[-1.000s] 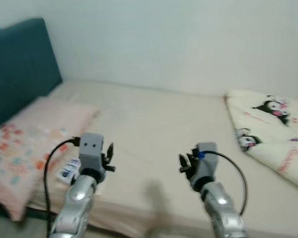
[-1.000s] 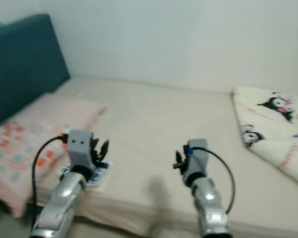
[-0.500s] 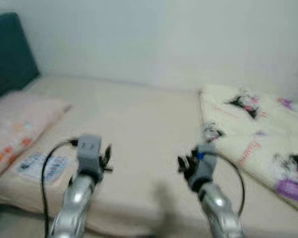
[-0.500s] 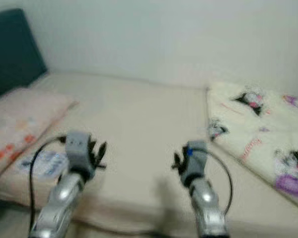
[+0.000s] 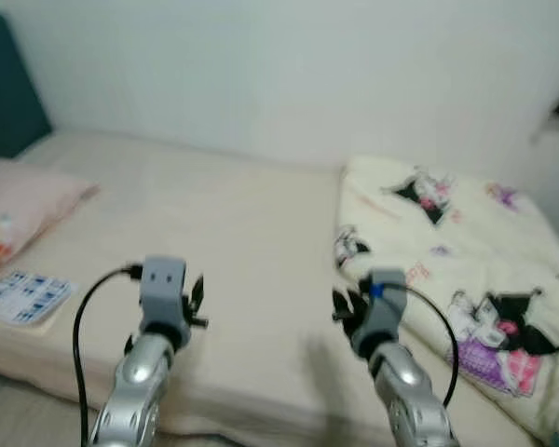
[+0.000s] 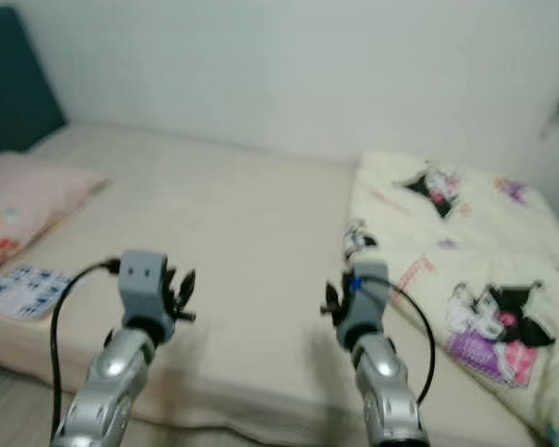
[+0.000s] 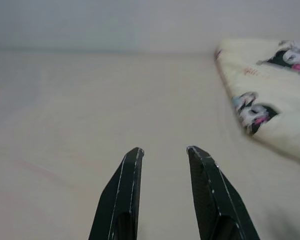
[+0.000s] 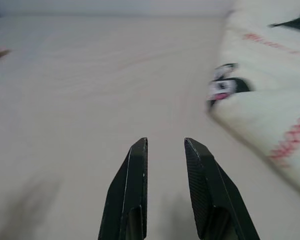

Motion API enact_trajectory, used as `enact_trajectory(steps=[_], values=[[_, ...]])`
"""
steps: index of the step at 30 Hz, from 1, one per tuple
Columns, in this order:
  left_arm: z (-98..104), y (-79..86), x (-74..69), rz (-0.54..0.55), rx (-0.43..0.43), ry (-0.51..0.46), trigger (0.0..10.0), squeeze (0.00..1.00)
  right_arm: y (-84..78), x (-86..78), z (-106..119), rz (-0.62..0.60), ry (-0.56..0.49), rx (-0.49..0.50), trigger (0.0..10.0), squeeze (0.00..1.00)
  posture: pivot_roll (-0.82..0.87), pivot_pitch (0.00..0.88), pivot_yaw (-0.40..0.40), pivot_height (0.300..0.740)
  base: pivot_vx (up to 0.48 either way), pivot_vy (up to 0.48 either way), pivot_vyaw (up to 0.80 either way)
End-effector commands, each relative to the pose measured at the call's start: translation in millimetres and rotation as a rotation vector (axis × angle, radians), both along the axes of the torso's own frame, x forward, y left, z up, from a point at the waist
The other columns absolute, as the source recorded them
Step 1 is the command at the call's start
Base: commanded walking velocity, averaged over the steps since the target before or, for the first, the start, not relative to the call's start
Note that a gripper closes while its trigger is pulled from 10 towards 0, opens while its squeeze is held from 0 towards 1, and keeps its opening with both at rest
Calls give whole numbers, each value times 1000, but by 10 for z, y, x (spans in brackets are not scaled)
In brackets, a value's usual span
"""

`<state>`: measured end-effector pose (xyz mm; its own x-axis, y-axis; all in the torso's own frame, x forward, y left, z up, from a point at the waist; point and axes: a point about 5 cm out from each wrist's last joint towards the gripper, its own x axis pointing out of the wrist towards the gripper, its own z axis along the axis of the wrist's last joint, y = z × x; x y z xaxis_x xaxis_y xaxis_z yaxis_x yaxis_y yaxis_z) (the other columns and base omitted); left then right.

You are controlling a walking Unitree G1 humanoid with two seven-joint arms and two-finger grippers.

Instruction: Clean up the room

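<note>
We're facing a bed point(image 5: 214, 251) w/ a beige sheet, head views a bit blurred. Our left gripper point(image 7: 164, 150) hangs over the near part of the sheet at approx 7 o'clock in the head view, fingers spread w/ a clear gap, nothing between them. Right gripper point(image 8: 165, 142) sits at approx 5 o'clock, just beside the near edge of the blanket; its fingers stand apart too, gap narrower, holding nothing.

The cartoon-print blanket point(image 5: 447, 261), cream w/ black-and-pink figures, lies bunched over the bed's right part, from 1 to 4 o'clock. A pink floral pillow point(image 5: 19, 200) rests at 9 o'clock by the dark teal headboard point(image 5: 9, 93). A blue-and-white printed sheet or packet point(image 5: 23, 296) lies flat near the bed's front edge at 8 o'clock, just beside the pillow; we can't read it. White wall point(image 5: 279, 65) behind, 12 o'clock.
</note>
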<state>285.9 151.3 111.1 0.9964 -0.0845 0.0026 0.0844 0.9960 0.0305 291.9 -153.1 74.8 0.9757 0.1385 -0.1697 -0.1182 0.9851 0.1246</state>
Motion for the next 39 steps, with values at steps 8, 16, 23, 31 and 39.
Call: enact_trajectory(steps=[8,16,23,31,39], values=[[-54,-23,-31,-12,4,26,10000,0,-23,-37,-28,-11,12,0,10000,0,21,44,-49,740,0,-480,0],[-50,-22,-28,-13,4,27,10000,0,-27,-49,-28,-17,16,10,10000,0,18,54,-43,740,0,-480,0],[-45,-16,-19,-11,3,26,10000,0,-27,-61,-32,-22,18,15,10000,0,16,58,-39,740,0,-480,0],[-91,-31,4,-22,-30,93,10000,0,-49,-80,-31,-37,19,21,10000,0,12,64,-34,740,0,60,0],[-95,-50,7,-32,-4,79,10000,0,-85,-88,-20,-62,12,10,10000,0,9,70,-29,740,0,360,0]])
